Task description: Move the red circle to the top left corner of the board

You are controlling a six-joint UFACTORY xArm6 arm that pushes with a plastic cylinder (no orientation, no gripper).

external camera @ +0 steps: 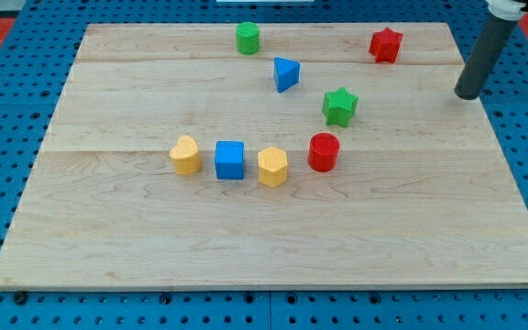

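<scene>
The red circle [324, 152] stands a little right of the board's middle, just right of a yellow hexagon [272, 167]. My tip [467, 94] is at the board's right edge, well to the right of and above the red circle, touching no block. The nearest blocks to it are the red star [386, 44] up to its left and the green star [340, 106] to its left. The board's top left corner [94, 32] is far across the board.
A green cylinder [247, 38] stands near the top edge, a blue triangle [286, 73] below it. A yellow heart [185, 155] and a blue cube [230, 159] line up left of the yellow hexagon. Blue pegboard surrounds the wooden board [154, 247].
</scene>
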